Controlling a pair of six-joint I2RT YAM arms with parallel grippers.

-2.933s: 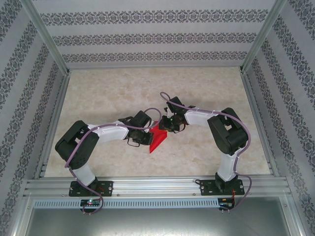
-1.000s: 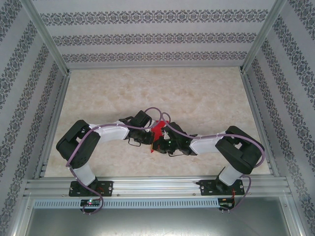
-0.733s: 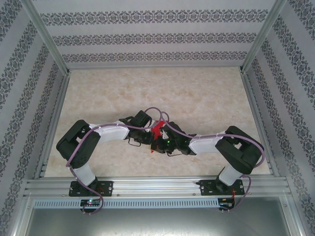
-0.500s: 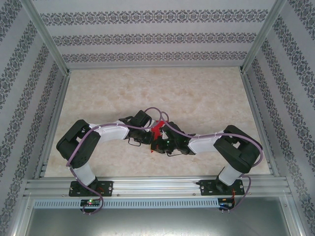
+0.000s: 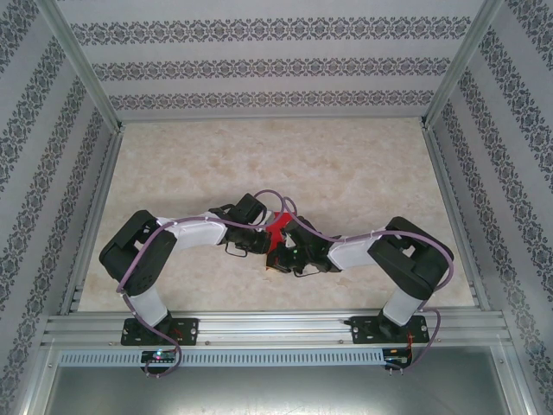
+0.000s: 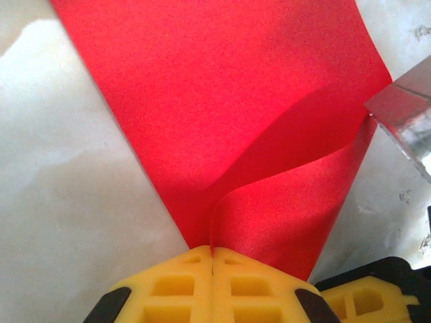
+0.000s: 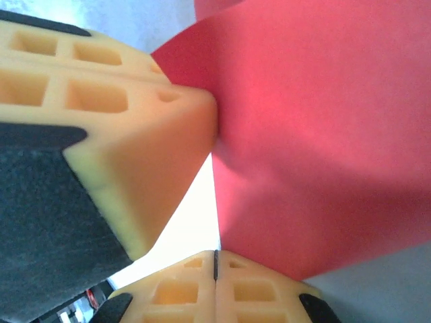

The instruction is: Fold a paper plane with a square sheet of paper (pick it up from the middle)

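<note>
With the left gripper [image 6: 213,259] clamped shut on the red sheet of paper [image 5: 277,226] and the right gripper shut empty against it at frame centre over the counter [image 5: 346,164], the fold calls for slow, steady tension, lest the curled flap slip or tear.

Red paper [image 6: 222,101], yellow fingers [image 6: 279,289], marbled beige table [image 5: 346,164].

Bright even overhead light on the pale worktop [image 5: 346,164], faint soft shadows, wrist views close and slightly soft, red paper [image 6: 222,101] darkened under its curl, white glare in right wrist view
</note>
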